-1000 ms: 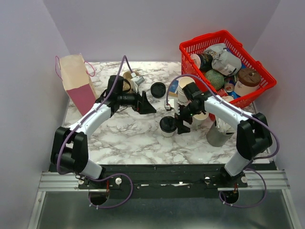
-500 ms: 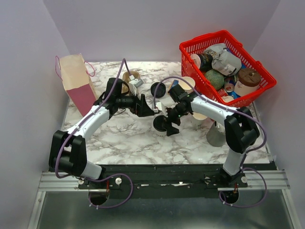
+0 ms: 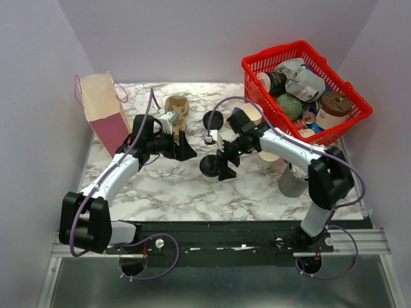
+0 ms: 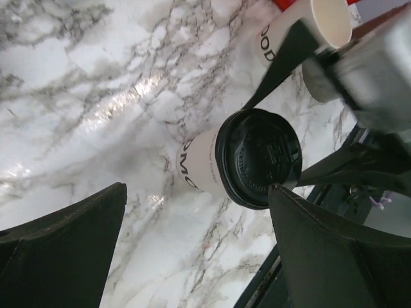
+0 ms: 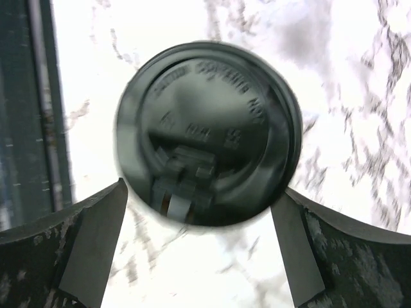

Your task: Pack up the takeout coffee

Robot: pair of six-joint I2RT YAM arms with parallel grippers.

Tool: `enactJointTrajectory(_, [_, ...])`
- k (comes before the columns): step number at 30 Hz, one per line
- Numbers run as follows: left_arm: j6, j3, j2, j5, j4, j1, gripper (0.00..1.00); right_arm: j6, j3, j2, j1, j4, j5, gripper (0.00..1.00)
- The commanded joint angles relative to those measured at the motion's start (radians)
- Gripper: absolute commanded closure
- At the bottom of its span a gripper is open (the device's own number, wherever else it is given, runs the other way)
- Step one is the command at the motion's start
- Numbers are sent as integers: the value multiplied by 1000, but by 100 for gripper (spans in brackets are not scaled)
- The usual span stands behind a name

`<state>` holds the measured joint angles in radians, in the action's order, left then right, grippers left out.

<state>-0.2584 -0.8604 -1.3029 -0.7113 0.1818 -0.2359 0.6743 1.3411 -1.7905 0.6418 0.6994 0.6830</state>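
Observation:
The takeout coffee (image 3: 208,166) is a white paper cup with a black lid (image 5: 209,131), standing on the marble table (image 3: 167,186) near its middle. My right gripper (image 3: 222,168) is open and comes at it from the right. In the right wrist view the right gripper (image 5: 199,189) has its fingertips (image 5: 115,199) to either side of the lid. My left gripper (image 3: 183,149) stands open a little to the cup's upper left, apart from it. In the left wrist view the cup (image 4: 200,163) lies beyond the left gripper (image 4: 198,192), whose fingers hold nothing.
A tan and pink paper bag (image 3: 103,112) stands at the back left. A red basket (image 3: 257,67) full of cups and tubs fills the back right. A brown cup carrier (image 3: 174,104), a loose black lid (image 3: 212,120), a lidless white cup (image 4: 308,22) and a grey cup stack (image 3: 292,183) are nearby.
The right gripper has slid left across the table and the lidded cup has moved left with it. The left gripper has drawn back to the left.

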Motion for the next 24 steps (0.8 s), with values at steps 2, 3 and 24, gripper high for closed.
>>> enactJointTrajectory(2, [-58,29,-53,-63,-53,10,1,-79,-31,137,-14,-25,3,0])
enactJointTrajectory(3, [-64,27,-79,-73,-57,13,2,-65,-22,134,-17,6,16,0])
enactJointTrajectory(24, [-278,153,-197,-442,-404,-28,1,-286,198,-135,-186,57,493,5])
